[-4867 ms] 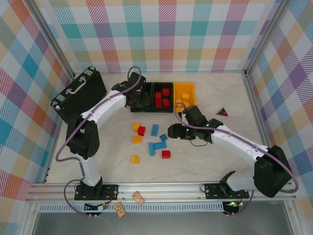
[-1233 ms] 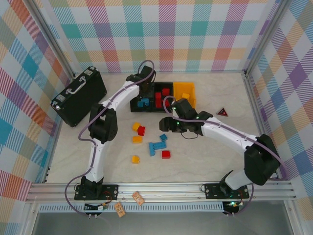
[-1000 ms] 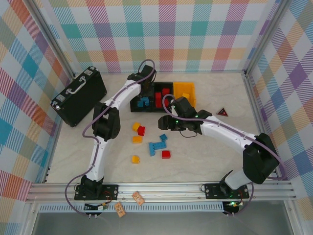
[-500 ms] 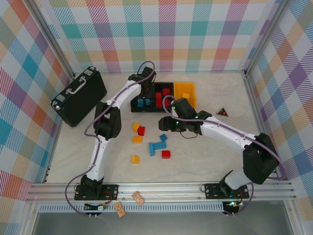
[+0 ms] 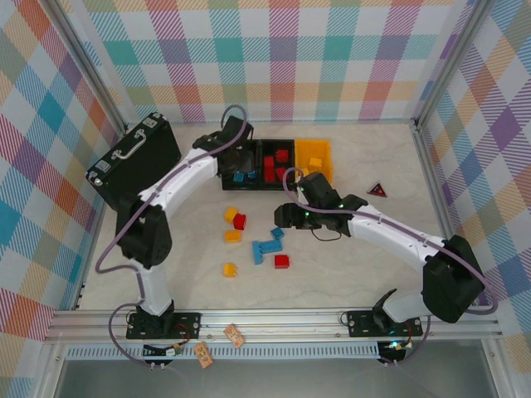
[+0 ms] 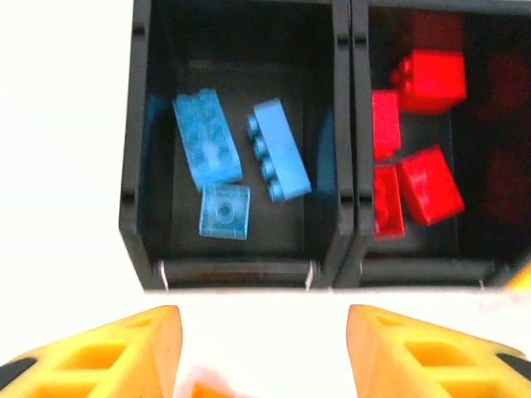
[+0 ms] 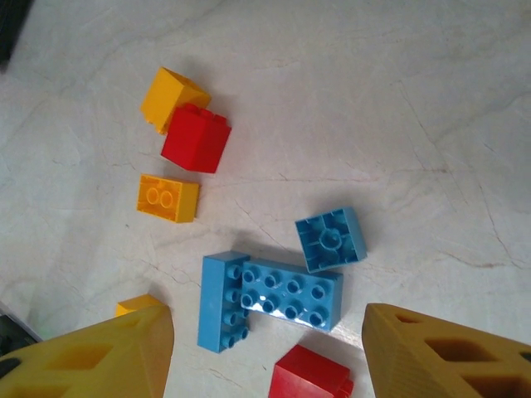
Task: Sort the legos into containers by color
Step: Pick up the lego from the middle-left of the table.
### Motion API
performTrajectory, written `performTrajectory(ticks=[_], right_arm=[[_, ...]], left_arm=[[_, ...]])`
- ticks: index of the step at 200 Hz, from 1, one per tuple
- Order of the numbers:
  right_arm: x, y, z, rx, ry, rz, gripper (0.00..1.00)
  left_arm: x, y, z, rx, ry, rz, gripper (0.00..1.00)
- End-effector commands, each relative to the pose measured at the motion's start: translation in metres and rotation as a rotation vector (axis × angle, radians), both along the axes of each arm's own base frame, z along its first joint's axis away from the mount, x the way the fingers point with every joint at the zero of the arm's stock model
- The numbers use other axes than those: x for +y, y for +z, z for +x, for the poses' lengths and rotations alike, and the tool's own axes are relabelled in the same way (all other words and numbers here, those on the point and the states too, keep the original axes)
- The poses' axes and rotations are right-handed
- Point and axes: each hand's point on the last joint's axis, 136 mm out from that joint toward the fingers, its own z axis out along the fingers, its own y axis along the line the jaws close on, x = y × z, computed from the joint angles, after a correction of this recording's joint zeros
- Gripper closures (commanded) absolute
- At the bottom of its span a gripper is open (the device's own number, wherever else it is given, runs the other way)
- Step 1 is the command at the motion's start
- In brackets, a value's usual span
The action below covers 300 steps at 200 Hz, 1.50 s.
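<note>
Blue legos [image 6: 280, 149] now lie three together in the left black container [image 6: 137, 166], since the left gripper [image 6: 261, 336] has just let one go and hangs apart and empty, while the right gripper [image 7: 265, 332], apart too, hangs over loose legos [image 7: 270, 294] still waiting on the surface [image 7: 398, 99].

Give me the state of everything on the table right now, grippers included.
left gripper: open, empty.
right gripper: open, empty, above loose legos.
left black bin: holds three blue legos.
middle black bin: holds red legos.
yellow bin: holds yellow legos.
briefcase: closed.
</note>
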Motion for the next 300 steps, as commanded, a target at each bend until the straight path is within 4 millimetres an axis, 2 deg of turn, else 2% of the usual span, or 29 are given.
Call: performTrajectory(ticks=[1,24,57,81,111,139,175,210,238,266,300], right_arm=[[-0.012,-0.010,-0.007,0.016,-0.017,-0.037,0.38],[-0.016,-0.022,-0.011,0.033,-0.012,-0.082,0.38],[-0.007,-0.038,-0.013,0.062,0.015,-0.120,0.38],[0.002,-0.044,-0.013,0.077,0.028,-0.115,0.38],[0.009,-0.045,-0.013,0.090,0.032,-0.094,0.38],[0.008,-0.048,-0.019,0.104,0.035,-0.098,0.38],[-0.006,-0.052,-0.031,0.119,0.014,-0.114,0.38],[-0.016,-0.050,-0.046,0.117,0.018,-0.080,0.38],[-0.032,-0.053,-0.054,0.109,-0.011,-0.099,0.38],[-0.040,-0.060,-0.060,0.120,-0.031,-0.108,0.38],[-0.039,-0.062,-0.060,0.126,-0.039,-0.097,0.38]], left_arm=[[-0.005,-0.017,-0.035,0.058,-0.010,-0.104,0.46],[0.006,-0.033,-0.073,0.100,0.010,-0.160,0.46],[0.021,-0.050,-0.120,0.128,0.050,-0.225,0.45],[0.028,-0.057,-0.145,0.144,0.073,-0.245,0.45],[0.027,-0.067,-0.168,0.187,0.071,-0.230,0.44],[0.015,-0.072,-0.183,0.227,0.056,-0.260,0.45],[-0.009,-0.088,-0.204,0.295,0.013,-0.249,0.44],[-0.026,-0.105,-0.214,0.316,-0.017,-0.202,0.40],[-0.039,-0.118,-0.223,0.350,-0.047,-0.162,0.39],[-0.041,-0.125,-0.222,0.359,-0.058,-0.096,0.39],[-0.047,-0.133,-0.220,0.383,-0.071,-0.065,0.40]])
